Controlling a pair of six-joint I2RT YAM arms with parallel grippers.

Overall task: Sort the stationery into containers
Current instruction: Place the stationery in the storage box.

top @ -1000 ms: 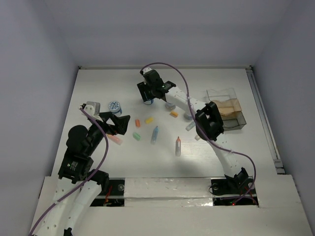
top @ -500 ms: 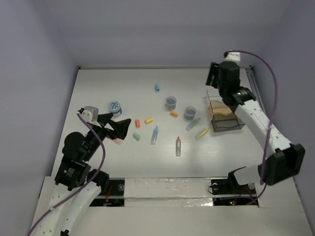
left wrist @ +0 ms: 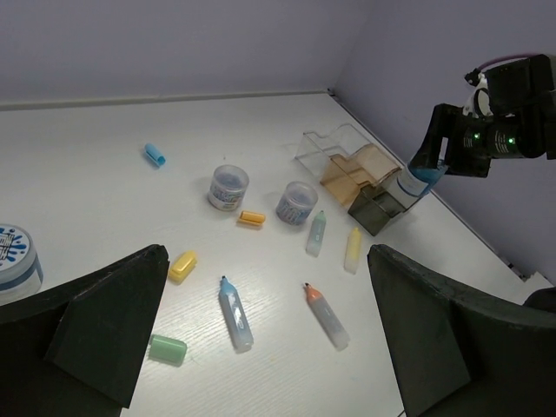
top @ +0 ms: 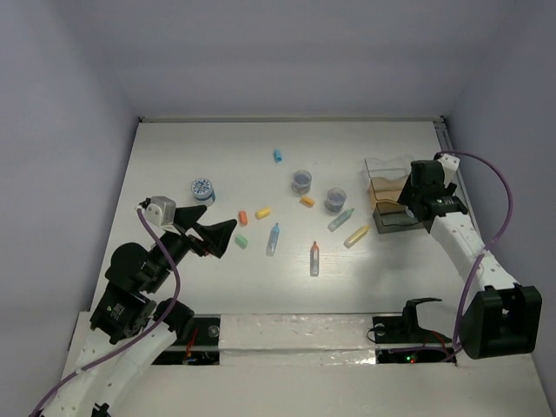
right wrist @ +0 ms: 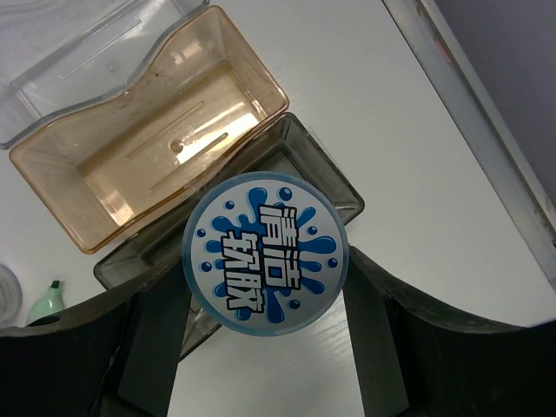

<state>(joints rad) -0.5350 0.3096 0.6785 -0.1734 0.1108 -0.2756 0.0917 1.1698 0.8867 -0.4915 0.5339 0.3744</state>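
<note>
**tub poised over the dark compartment**

the right gripper (right wrist: 266, 271) clamps a blue-and-white lidded tub (right wrist: 265, 259) by its rim, a finger on either side and the printed face up. that flat hold looks chosen so the tub can go straight down into a box only a little wider than itself. it hangs over the dark grey compartment (right wrist: 323, 167), the near one of the containers, beside the empty amber compartment (right wrist: 54, 178). the right arm reaches along the right edge of the tabletop (top: 174, 156), wrist bent so the gripper points down.

the left gripper (left wrist: 269, 261) is spread wide and empty. its arm is held high, fingers aimed at the scattered pens, likely waiting for its turn. two more tubs stand mid-tabletop, unsorted.
</note>
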